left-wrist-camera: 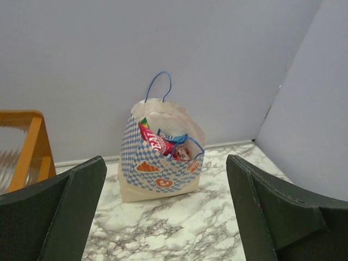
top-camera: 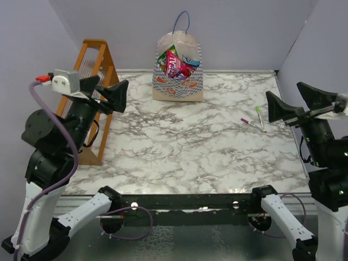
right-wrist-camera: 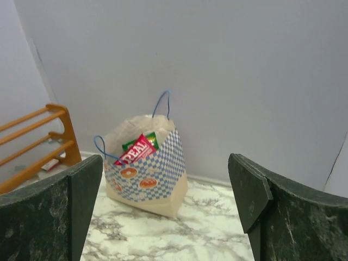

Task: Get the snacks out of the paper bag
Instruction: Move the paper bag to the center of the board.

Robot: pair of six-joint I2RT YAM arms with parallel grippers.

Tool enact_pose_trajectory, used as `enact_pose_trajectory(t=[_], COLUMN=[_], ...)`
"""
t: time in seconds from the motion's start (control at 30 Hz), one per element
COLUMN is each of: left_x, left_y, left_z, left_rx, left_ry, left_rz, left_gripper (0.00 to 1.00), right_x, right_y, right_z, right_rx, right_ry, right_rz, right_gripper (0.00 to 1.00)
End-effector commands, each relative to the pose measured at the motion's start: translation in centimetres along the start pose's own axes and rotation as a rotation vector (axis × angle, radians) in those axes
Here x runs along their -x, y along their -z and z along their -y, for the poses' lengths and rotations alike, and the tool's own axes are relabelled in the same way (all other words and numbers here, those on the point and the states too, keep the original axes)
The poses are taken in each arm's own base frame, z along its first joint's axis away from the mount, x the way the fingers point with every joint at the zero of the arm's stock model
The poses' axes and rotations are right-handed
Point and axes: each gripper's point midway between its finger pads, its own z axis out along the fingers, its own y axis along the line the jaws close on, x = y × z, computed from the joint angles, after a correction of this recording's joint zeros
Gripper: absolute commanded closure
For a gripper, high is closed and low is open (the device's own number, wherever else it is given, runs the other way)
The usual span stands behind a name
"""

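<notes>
Beige kraft paper bag with the blue-white checkered lower band [top-camera: 178, 81] stands upright at the far edge of the white marble table [top-camera: 190, 147], against the back wall, mouth open. The snacks are all inside it. The pink-red foil packet [top-camera: 176, 66] pokes highest above the rim, with a green-yellow foil packet [top-camera: 170, 53] behind it and a blue foil packet [left-wrist-camera: 178, 139] beside it. We can't make out any others deeper down.

Left gripper [top-camera: 106, 91]: jaws wide apart, nothing held, well back from the bag. Right gripper [top-camera: 293, 102]: same, gaping and empty, near the right table edge.

Our read on handling:
- The packets look light, thin and crinkly. Foil is slick, so a flat pinch on a puffed face probably slips. The contents likely crush, so we go easy on squeeze.
- The best hold is the exposed top seam of the pink-red packet: flat, stiffer and clear of the rim. We pinch across the seam and lift straight up.
- The bag itself is thin paper, soft-walled and light. We expect it to tip or slide if a packet drags on the wall, so the other arm may need to steady the rim or a side.
- The thin blue cord handles [top-camera: 181, 20] are a snag risk. One stands at the back and the front one droops into the mouth.

The orange wooden rack [top-camera: 95, 70] sits far left. The thin green and purple pens [top-camera: 255, 120] lie right of centre. Both are well apart from the bag.
</notes>
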Motion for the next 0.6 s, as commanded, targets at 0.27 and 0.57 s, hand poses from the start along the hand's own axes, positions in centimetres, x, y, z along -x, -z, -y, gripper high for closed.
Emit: enact_pose_trajectory(t=[0.27,0.57], left_x=[-11.1,-19.8], left_y=[-7.2,-9.3], left_z=[-5.5,-9.0], left_rx=[0.144,0.157], left_ry=[-0.005,0.025], left_rz=[-0.114,-0.227], left_gripper=[0.02,0.01], right_x=[-19.2,-31.3], right_y=[-5.6,-2.7], right_z=[4.1,2.9], right_rx=[-0.191,-0.161], right_ry=[-0.146,-0.278], right_rz=[-0.340,-0.584], right_gripper=[0.01,0.01])
